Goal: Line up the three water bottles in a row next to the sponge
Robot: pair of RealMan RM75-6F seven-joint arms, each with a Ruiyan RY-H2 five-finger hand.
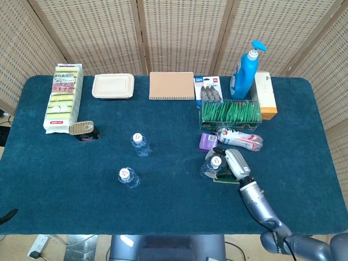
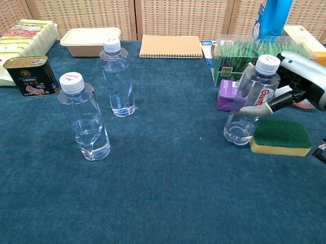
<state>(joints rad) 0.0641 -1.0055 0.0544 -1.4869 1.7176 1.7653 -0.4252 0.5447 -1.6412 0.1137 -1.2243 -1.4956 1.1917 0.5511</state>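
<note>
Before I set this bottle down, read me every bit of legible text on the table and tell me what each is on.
"Gan...", red letters cut off by the fingers: label of the held bottle in the right hand.
Printed can: too small to read.
Sponge multipack: print blurred.
Blue carded pack: header unreadable.
Purple box, orange box, red-and-white bottle: nothing legible.
Other two bottles: no readable text.

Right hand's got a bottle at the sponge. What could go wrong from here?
The held water bottle leans in the right hand, its base touching the sponge; released like this, it may tip. The purple carton sits close behind and could get knocked. Two bottles remain far left.
</note>
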